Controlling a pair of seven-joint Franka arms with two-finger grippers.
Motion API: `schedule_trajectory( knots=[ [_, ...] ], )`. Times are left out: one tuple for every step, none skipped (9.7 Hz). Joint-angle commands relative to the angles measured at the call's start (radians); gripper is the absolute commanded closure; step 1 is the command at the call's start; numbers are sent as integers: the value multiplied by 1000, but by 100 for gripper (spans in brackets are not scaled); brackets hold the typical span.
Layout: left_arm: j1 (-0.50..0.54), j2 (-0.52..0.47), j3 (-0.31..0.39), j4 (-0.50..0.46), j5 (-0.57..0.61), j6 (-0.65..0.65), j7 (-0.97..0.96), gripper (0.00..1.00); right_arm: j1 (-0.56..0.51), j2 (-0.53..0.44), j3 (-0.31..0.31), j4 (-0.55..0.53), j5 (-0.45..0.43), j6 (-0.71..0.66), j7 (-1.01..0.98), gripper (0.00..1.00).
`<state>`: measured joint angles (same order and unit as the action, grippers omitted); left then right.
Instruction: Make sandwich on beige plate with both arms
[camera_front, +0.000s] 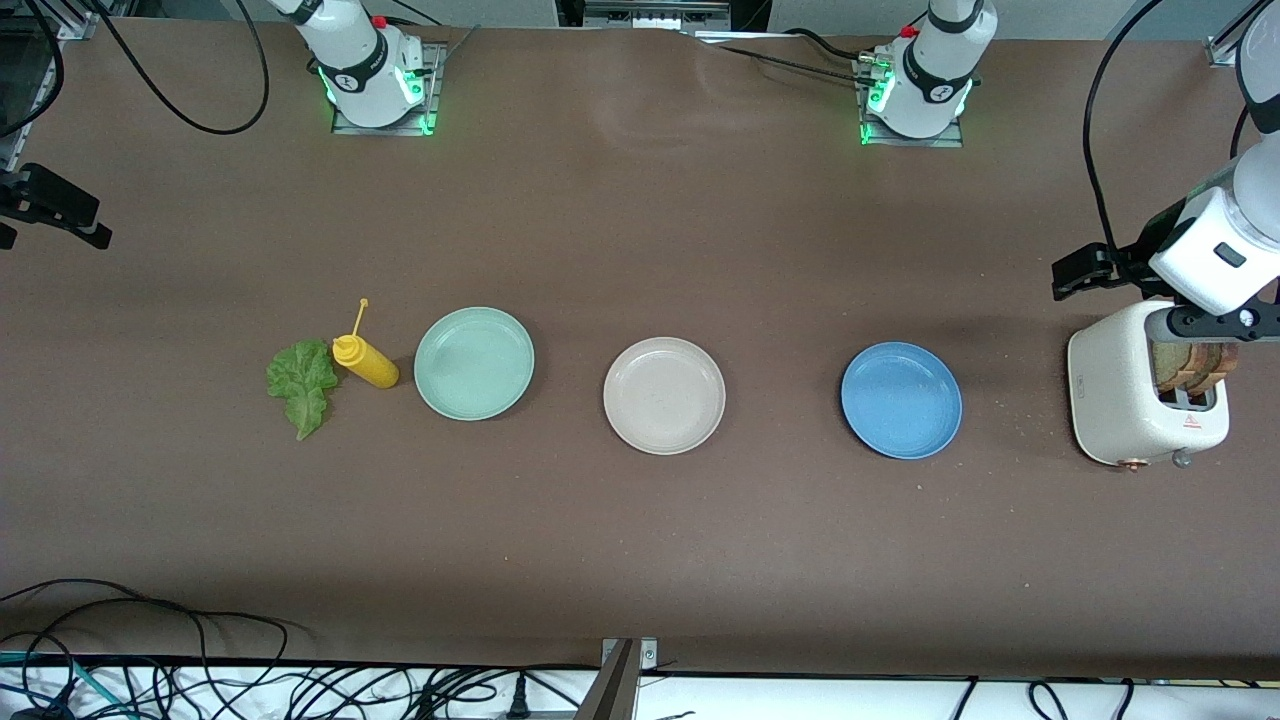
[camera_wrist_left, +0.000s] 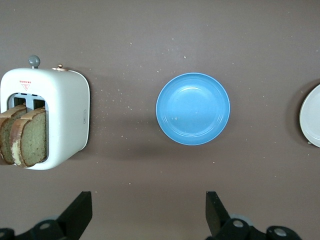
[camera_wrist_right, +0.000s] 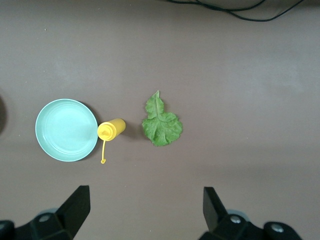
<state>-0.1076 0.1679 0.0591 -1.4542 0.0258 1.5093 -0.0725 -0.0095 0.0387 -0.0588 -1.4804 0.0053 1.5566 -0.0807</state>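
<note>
You have three plates in a row across the middle of the tabletop, about midway between the camera-side edge and the edge where the bases stand. The beige plate (camera_front: 664, 395) sits in the center of the row, bare. Toward the left arm's end lies the blue plate (camera_front: 901, 400), well apart from it; toward the right arm's end lies the mint plate (camera_front: 474, 363), also bare.

Just beside the mint plate, on its side toward the right arm's end, you see a yellow bottle (camera_front: 366, 360) tipped over, its cap strap pointing toward the base edge. The lettuce (camera_front: 301, 384) lies flat on the tabletop, touching or nearly touching the bottle, closest of the row to the right arm's end.

Near the tabletop's edge at the left arm's end stands a white toaster (camera_front: 1130, 400) with two bread slices (camera_wrist_left: 25, 137) upright in its slots, their tops sticking out. No sandwich is assembled yet.

Your left gripper (camera_wrist_left: 147, 215) hangs high on the base side of the blue plate, jaws spread wide and holding nothing. Your right gripper (camera_wrist_right: 145, 212) hangs high over the lettuce end of the tabletop, jaws likewise wide and empty.
</note>
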Motion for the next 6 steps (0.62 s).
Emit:
schedule_trajectory(
  knots=[
    [3, 16, 4, 35, -24, -18, 22, 0, 0, -8, -3, 2, 13, -13, 6, 0],
    [5, 16, 4, 35, -21, -18, 22, 0, 2, -8, -1, 2, 13, -15, 6, 0],
    [6, 16, 4, 35, -21, -18, 23, 0, 0, -10, -1, 2, 13, -16, 6, 0],
    [8, 16, 5, 35, -20, -18, 23, 0, 0, -10, -3, 2, 13, -16, 6, 0],
    [8, 18, 5, 35, -18, -18, 23, 0, 0, -10, -1, 2, 13, -16, 6, 0],
    [11, 18, 5, 35, -18, -18, 23, 0, 0, -8, -3, 2, 13, -16, 6, 0]
  ],
)
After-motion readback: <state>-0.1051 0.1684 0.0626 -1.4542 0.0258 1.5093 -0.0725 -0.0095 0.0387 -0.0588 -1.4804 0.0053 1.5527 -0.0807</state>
